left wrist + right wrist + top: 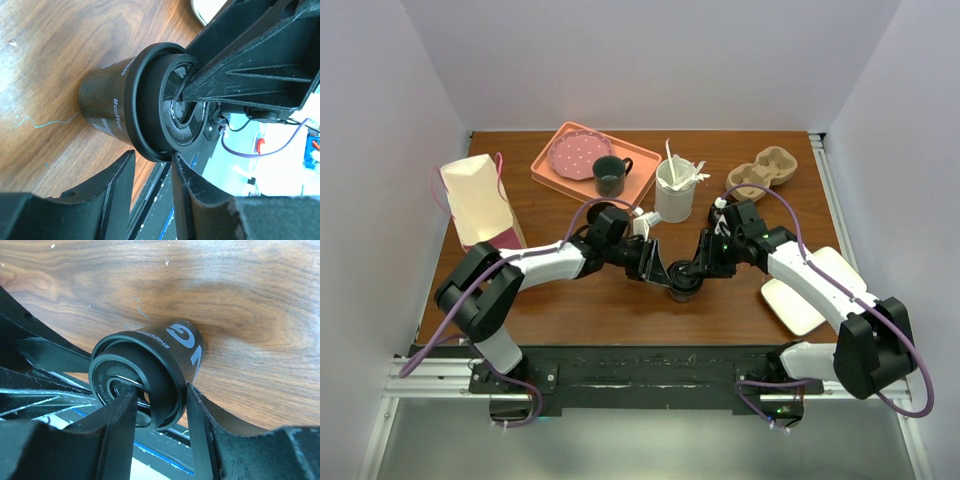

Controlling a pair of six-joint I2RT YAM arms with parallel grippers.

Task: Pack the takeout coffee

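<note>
- Takeout coffee (683, 287) sits just below centre of the overhead frame, on the wooden table (570, 315), with its lid (165, 117) on and both arms crowded in on it.
- Right gripper (160, 388) has it: one finger is down in the lid's recess and the other is against the outside wall, clamped across the rim at lower middle of its wrist view.
- Left gripper (153, 161) shows at the bottom of its own view, fingers drawn near together with the lid's edge right at their tips. Whether they pinch that edge or merely touch it, I cannot tell.
- Worry one is that rim pinch. A lift from one edge looks likely to tip the cup or pop the lid, spilling whatever's inside onto the wood.
- Worry two: squeeze too hard and the paper wall buckles.
- Worry three: two sets of fingers are on one small cup, so a sideways tug from the left could break the right's hold.
- Paper bag (475, 200) at the left and cardboard carrier (762, 172) at upper right both stand well apart from the cup. Either one means a long carry on a thin grip.
</note>
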